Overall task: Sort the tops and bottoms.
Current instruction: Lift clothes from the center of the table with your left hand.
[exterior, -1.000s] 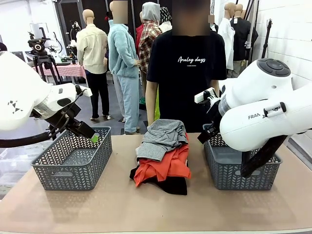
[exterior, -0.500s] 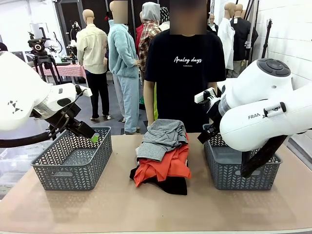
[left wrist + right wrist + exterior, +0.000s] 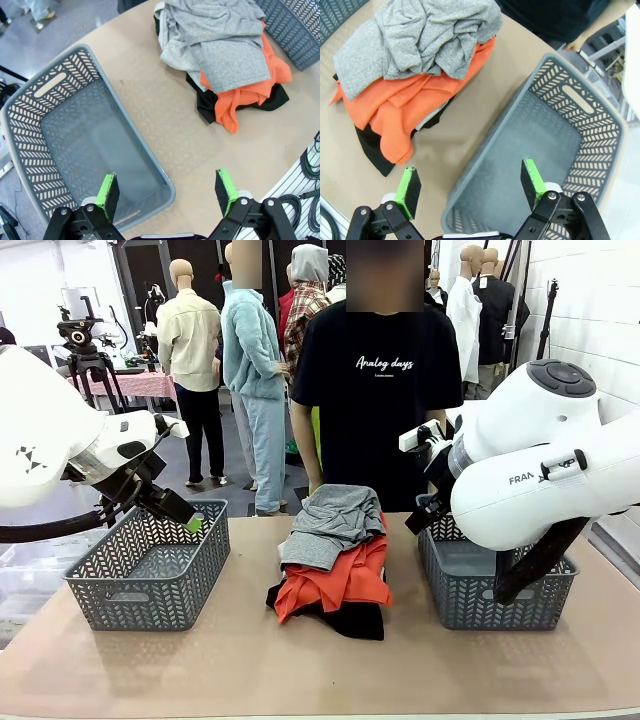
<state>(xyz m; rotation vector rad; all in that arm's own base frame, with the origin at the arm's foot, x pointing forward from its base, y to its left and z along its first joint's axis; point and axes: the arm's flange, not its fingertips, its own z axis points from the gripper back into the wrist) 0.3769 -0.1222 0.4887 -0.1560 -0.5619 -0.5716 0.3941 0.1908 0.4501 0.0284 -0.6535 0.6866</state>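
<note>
A pile of clothes lies mid-table. A heathered grey top (image 3: 335,525) (image 3: 220,40) (image 3: 420,35) is uppermost, an orange-red shirt (image 3: 335,585) (image 3: 250,90) (image 3: 405,105) lies under it, and a plain black garment (image 3: 350,620) (image 3: 205,105) (image 3: 372,147), the bottoms, is lowest. My left gripper (image 3: 188,518) (image 3: 167,192) hovers open over the near rim of the left basket (image 3: 150,565) (image 3: 30,115). My right gripper (image 3: 425,505) (image 3: 471,187) hangs open above the inner edge of the right basket (image 3: 490,585) (image 3: 600,125). Nothing is between either pair of fingers.
Both grey lattice baskets hold nothing. A person in a black printed T-shirt (image 3: 385,390) stands at the far side, just behind the pile. Bare tabletop (image 3: 300,670) runs along the near edge and between pile and baskets.
The person has shifted slightly to the left. Both arms, the pile and the baskets have not moved.
</note>
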